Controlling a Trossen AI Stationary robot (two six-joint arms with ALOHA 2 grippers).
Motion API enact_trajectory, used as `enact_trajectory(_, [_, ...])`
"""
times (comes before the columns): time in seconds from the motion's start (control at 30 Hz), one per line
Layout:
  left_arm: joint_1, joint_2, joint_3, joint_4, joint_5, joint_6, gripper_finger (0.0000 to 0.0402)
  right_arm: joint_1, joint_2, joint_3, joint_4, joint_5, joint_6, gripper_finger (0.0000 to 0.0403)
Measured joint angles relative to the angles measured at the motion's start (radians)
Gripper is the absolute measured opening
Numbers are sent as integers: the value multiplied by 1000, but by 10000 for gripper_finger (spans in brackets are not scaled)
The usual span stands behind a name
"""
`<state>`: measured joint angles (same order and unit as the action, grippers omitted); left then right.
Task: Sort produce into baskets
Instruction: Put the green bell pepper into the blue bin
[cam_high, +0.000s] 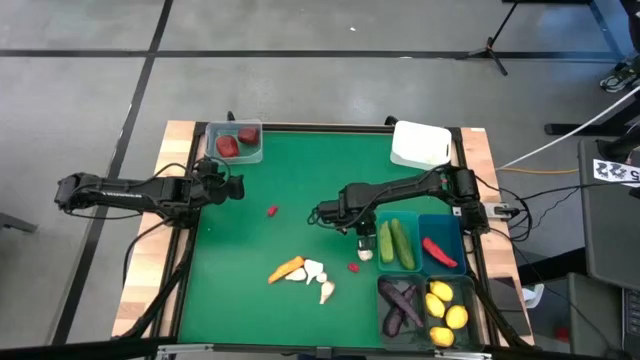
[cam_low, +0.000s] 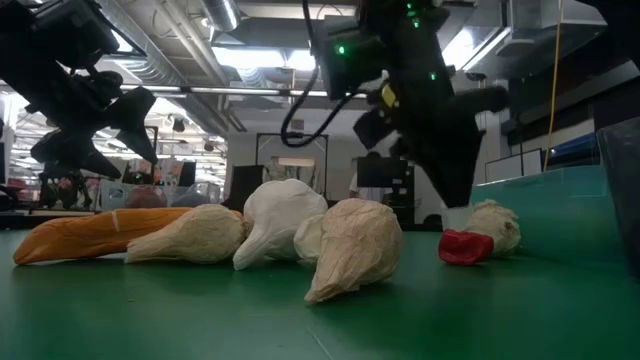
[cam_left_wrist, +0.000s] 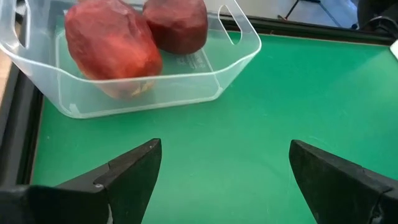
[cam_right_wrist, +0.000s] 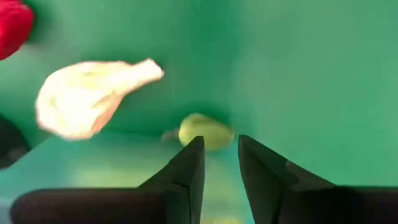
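Near the table's centre the right gripper (cam_high: 361, 240) hangs, fingers nearly together and holding nothing, a garlic bulb (cam_high: 366, 254) lying loose at its six o'clock. Left gripper (cam_high: 232, 186) waits wide open and empty by the clear basket (cam_high: 214, 133), probably having served it. The left wrist view shows the two dark red pieces (cam_left_wrist: 112, 46) inside clearly

Lab: exposed ceiling ducts (cam_low: 190, 45), tripod (cam_high: 492, 42)

Clear bin (cam_high: 236, 141) at eleven o'clock holds two dark red pieces. Carrot (cam_high: 286, 268) and garlic bulbs (cam_high: 318, 277) lie loose at six; cucumbers (cam_high: 395, 243), pepper (cam_high: 438, 251), eggplants (cam_high: 402, 304), lemons (cam_high: 445, 310) binned at four.
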<state>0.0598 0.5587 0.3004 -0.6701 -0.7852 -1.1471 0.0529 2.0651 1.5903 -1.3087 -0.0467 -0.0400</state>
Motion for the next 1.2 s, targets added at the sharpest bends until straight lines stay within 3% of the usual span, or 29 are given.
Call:
enact_trajectory(0.4, [0, 0, 0, 0, -12, -3, 345, 0, 0, -60, 28, 2, 8, 7])
enact_trajectory(1.2, [0, 0, 0, 0, -12, -6, 345, 0, 0, -60, 58, -59, 12, 4])
